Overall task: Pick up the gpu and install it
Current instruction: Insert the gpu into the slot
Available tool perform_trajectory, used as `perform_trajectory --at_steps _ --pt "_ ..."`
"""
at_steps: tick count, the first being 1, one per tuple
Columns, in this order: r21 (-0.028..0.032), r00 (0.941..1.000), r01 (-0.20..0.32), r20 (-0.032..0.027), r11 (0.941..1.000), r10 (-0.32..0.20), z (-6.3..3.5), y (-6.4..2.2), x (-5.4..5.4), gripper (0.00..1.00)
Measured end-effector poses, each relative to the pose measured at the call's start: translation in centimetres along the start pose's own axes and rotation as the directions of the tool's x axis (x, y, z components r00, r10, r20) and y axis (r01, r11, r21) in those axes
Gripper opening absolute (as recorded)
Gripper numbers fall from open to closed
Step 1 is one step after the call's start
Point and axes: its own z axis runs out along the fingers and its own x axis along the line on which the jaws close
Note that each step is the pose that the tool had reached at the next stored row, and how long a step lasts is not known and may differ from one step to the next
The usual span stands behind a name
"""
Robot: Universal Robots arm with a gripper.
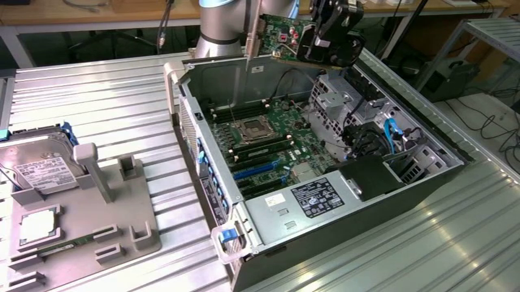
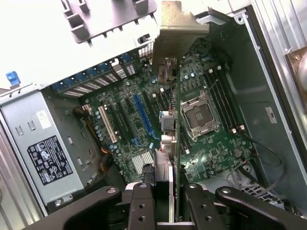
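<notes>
The gpu (image 1: pixel 284 31) is a green circuit card with a pale metal bracket strip along one short end. It hangs on edge above the far rim of the open computer case (image 1: pixel 203 121). My gripper (image 1: pixel 315 44) is shut on the card's end away from the bracket. In the wrist view the gpu (image 2: pixel 177 120) appears edge-on between my two black fingers (image 2: pixel 142 206), bracket end farthest from the gripper (image 2: pixel 170 208). It is above the motherboard (image 2: pixel 216 153), between the blue expansion slot (image 2: pixel 141 120) and the processor socket (image 2: pixel 196 115). The card touches nothing in the case.
The case lies open on a ribbed metal table, with a power supply (image 1: pixel 313 198) at its near end and drive cages (image 1: pixel 341 103) with cables at the exterior view's right. A grey fixture tray (image 1: pixel 122 213) at the exterior view's left holds a silver hard drive (image 1: pixel 41 170).
</notes>
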Motion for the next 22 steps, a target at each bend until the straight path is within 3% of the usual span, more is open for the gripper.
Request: perform_trajectory --at_steps 5,11,17,20,22 --pt "-0.0011 0.9964 0.084 -0.0033 0.9964 -0.084 0.0 0.0 0.0 0.28" --pt "-0.0031 0.9806 0.196 -0.0076 0.9807 -0.196 0.0 0.0 0.0 0.28" --pt "-0.005 0.9579 0.287 -0.011 0.9579 -0.287 0.0 0.0 0.0 0.28" --pt "-0.0061 0.9433 0.332 -0.0127 0.9434 -0.332 0.0 0.0 0.0 0.28" --pt "-0.0071 0.9294 0.369 -0.0139 0.9295 -0.369 0.0 0.0 0.0 0.28"
